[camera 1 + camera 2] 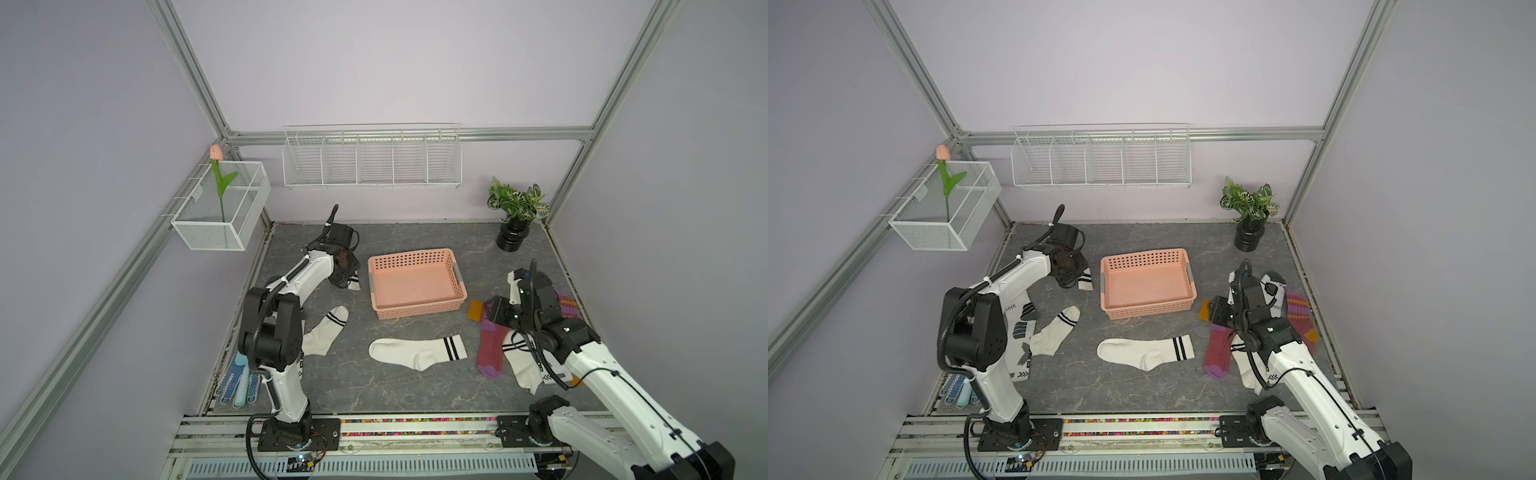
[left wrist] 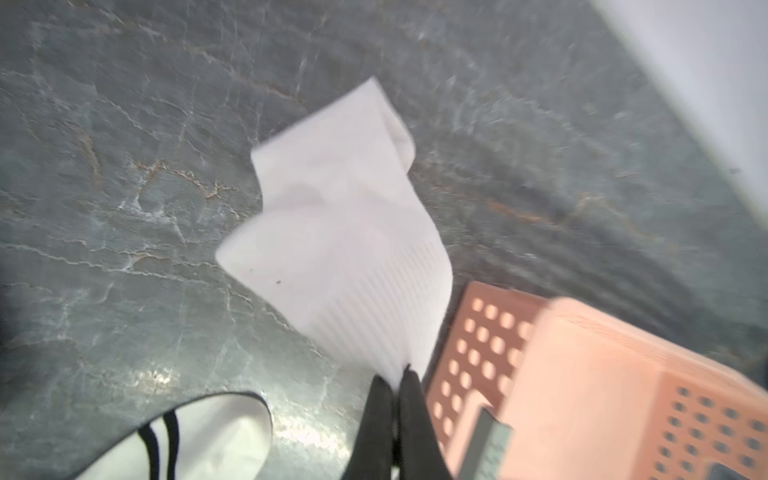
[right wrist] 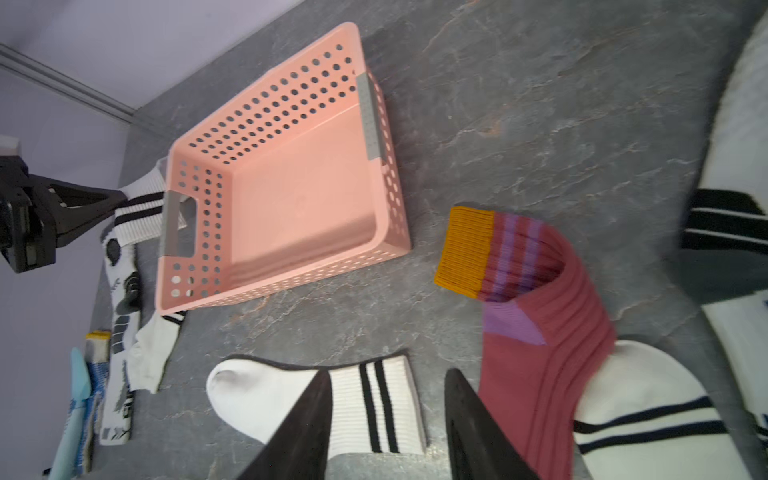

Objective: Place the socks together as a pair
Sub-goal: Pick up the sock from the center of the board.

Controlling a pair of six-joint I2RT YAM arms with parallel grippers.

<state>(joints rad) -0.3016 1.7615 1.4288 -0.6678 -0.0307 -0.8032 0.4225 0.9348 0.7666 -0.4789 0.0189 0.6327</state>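
Observation:
My left gripper point(image 2: 397, 376) is shut on a white sock point(image 2: 345, 232) with a black-striped cuff point(image 1: 354, 282), which hangs from it just left of the pink basket point(image 1: 419, 309). My right gripper point(image 3: 386, 374) is open and holds nothing, hovering beside a maroon sock point(image 1: 490, 347) with an orange cuff. A white striped sock point(image 1: 417, 352) lies flat mid-table, and another point(image 1: 326, 334) lies near the left arm. A third white striped sock point(image 1: 521, 361) lies partly under the right arm. A second maroon sock point(image 1: 1298, 309) shows behind that arm. A sock with grey-black markings point(image 1: 1021, 328) lies by the left arm.
The pink basket point(image 1: 1148, 309) has nothing in it. A blue dotted glove point(image 1: 230, 380) and a light blue trowel point(image 1: 242, 388) lie at the front left edge. A potted plant point(image 1: 515, 212) stands at the back right. Wire racks hang on the walls.

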